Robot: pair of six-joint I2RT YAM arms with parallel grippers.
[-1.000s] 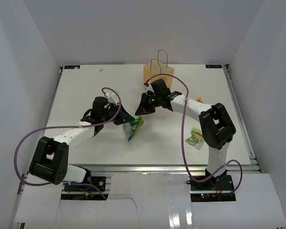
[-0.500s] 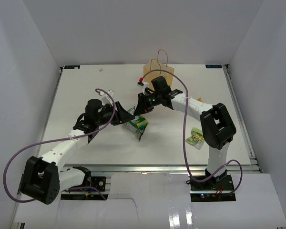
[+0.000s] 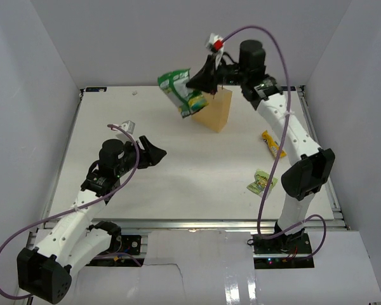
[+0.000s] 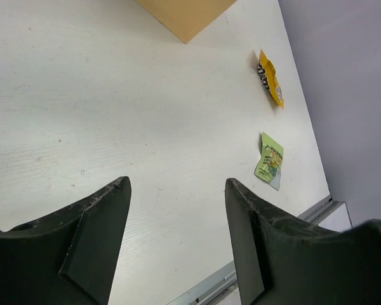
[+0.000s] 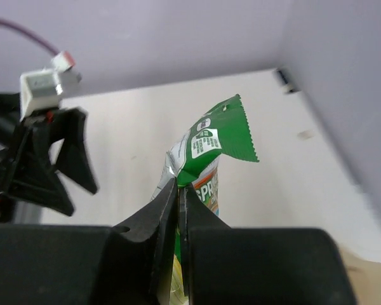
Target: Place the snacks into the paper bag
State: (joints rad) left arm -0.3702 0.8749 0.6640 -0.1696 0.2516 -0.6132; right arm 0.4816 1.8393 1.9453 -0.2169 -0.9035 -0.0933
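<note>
My right gripper is raised high over the back of the table, shut on a green snack packet that hangs just left of the tan paper bag. In the right wrist view the packet is pinched between the shut gripper. My left gripper is open and empty over the left middle of the table; its wrist view shows the gripper with bare table between the fingers. Lying at the right are a yellow-orange packet and a green packet.
White walls close in the table on three sides. A metal rail runs along the near edge. The two loose packets lie near the right edge in the left wrist view, beyond the bag's corner.
My left gripper let go of the green packet, opened and drew back to the left. My right arm lifted the packet from table height up to beside the bag's top.
</note>
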